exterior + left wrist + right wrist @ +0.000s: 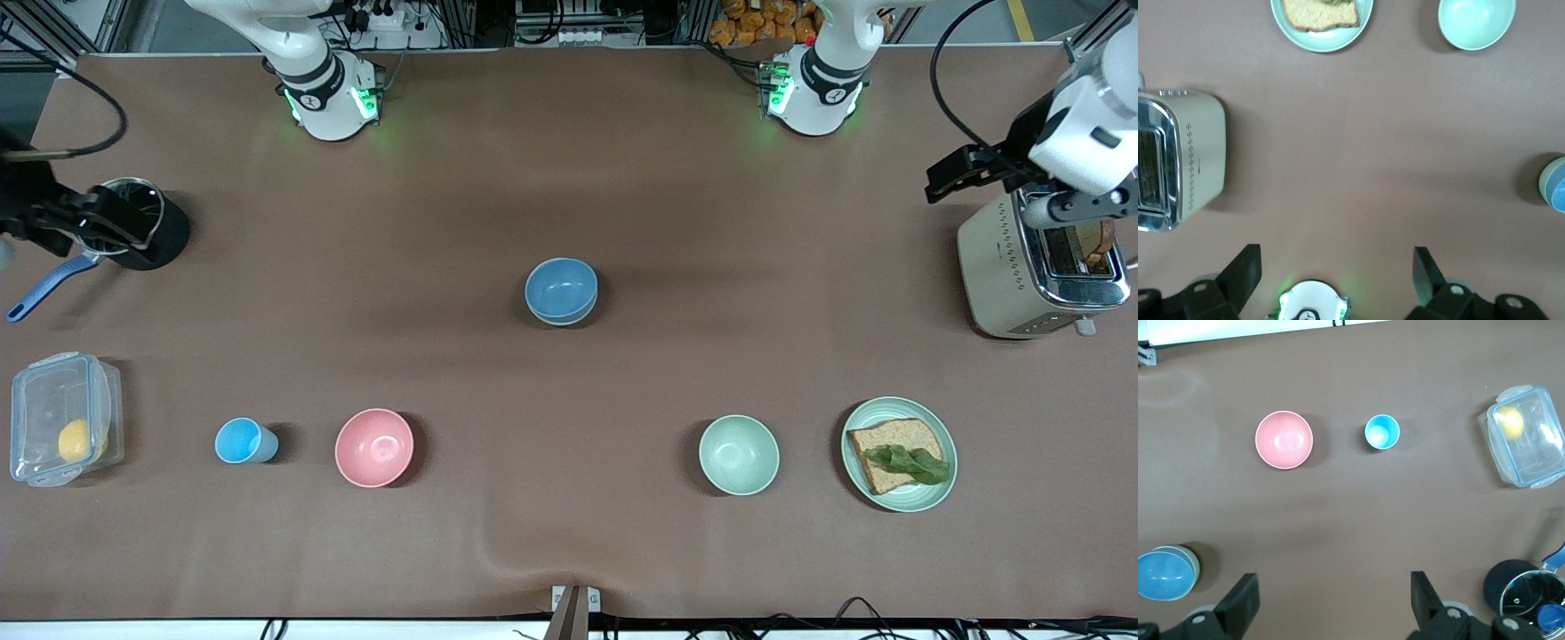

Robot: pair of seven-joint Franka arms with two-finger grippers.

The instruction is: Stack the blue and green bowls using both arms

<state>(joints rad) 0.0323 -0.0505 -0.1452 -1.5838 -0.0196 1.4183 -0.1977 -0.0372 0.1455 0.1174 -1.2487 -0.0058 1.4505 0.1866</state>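
The blue bowl (561,288) sits nested inside the sage-green bowl (563,319) at the table's middle; only the green bowl's rim shows beneath it. The stack also appears at the edge of the right wrist view, blue bowl (1163,577) in green bowl (1194,561), and of the left wrist view, blue bowl (1558,192) in green bowl (1545,175). My left gripper (1337,253) is open and empty, up over the toaster at the left arm's end (947,176). My right gripper (1335,577) is open and empty, over the black pot at the right arm's end (116,222).
A paler mint bowl (739,454) and a mint plate (855,440) with bread and lettuce lie nearer the front camera. A pink bowl (374,447), a light-blue cup (242,441) and a clear box (62,431) stand toward the right arm's end. Toaster (1022,267); black pot (151,233).
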